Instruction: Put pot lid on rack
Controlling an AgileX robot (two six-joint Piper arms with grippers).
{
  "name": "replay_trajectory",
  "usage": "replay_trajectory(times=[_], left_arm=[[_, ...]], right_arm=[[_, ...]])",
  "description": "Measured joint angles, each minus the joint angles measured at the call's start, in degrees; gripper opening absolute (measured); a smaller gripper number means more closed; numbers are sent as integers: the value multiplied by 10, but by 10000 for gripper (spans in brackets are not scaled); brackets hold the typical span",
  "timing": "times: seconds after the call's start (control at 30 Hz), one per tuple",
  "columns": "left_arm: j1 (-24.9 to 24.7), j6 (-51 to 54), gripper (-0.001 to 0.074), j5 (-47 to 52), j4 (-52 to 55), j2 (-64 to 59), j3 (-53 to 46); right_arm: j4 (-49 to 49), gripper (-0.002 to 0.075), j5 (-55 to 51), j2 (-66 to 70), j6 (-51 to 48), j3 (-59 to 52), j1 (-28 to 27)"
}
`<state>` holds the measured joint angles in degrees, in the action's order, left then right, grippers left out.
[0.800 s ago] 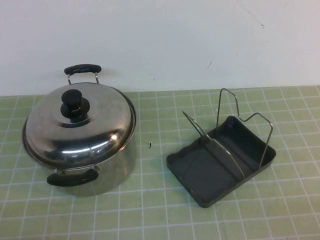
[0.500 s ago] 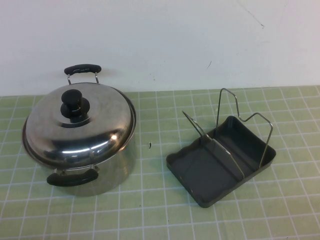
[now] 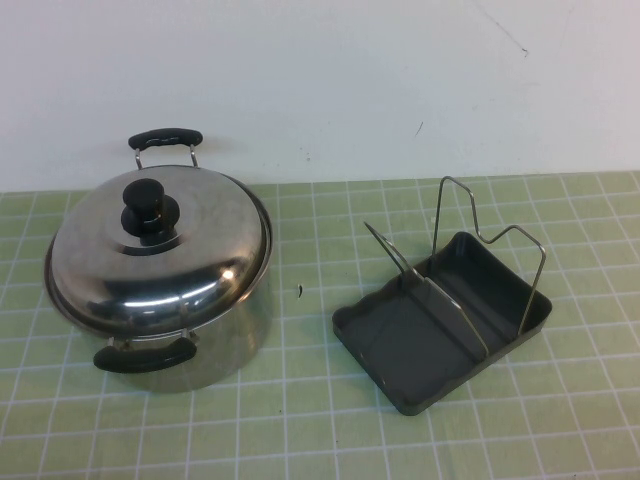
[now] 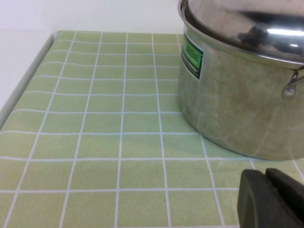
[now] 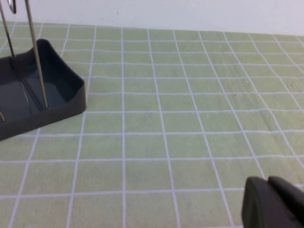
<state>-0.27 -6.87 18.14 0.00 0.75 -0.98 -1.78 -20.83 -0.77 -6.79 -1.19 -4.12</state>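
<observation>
The shiny domed pot lid (image 3: pixel 190 250) with a black knob (image 3: pixel 148 208) sits on the steel pot (image 3: pixel 225 335) at the left of the table. The dark grey rack (image 3: pixel 400 335) with silver wire uprights (image 3: pixel 480 225) stands at the right, empty. Neither arm shows in the high view. My left gripper (image 4: pixel 266 178) is shut and empty, low over the mat beside the pot (image 4: pixel 228 99), whose lid (image 4: pixel 247 23) shows above. My right gripper (image 5: pixel 268 185) is shut and empty over the mat, apart from the rack's corner (image 5: pixel 61 95).
A green mat with a white grid (image 3: pixel 300 420) covers the table. A white wall (image 3: pixel 320 80) rises behind it. The mat's edge (image 4: pixel 28 80) shows in the left wrist view. The pot has two black handles (image 3: pixel 145 357).
</observation>
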Motion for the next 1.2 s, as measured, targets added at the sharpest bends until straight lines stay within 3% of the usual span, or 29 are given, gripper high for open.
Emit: replay_trajectory(times=[0.43,0.6,0.93,1.2], left_arm=[[0,0,-3,-3,0,0,0],[0,0,-3,-45,4,0,-2],[0,0,-3,-402,38,0,-2],[0,0,-3,-558,40,0,-2]], right_arm=[[0,-1,4,0,0,0,0],[0,-1,74,0,0,-4,0],[0,-1,421,0,0,-4,0],[0,-1,575,0,0,-4,0]])
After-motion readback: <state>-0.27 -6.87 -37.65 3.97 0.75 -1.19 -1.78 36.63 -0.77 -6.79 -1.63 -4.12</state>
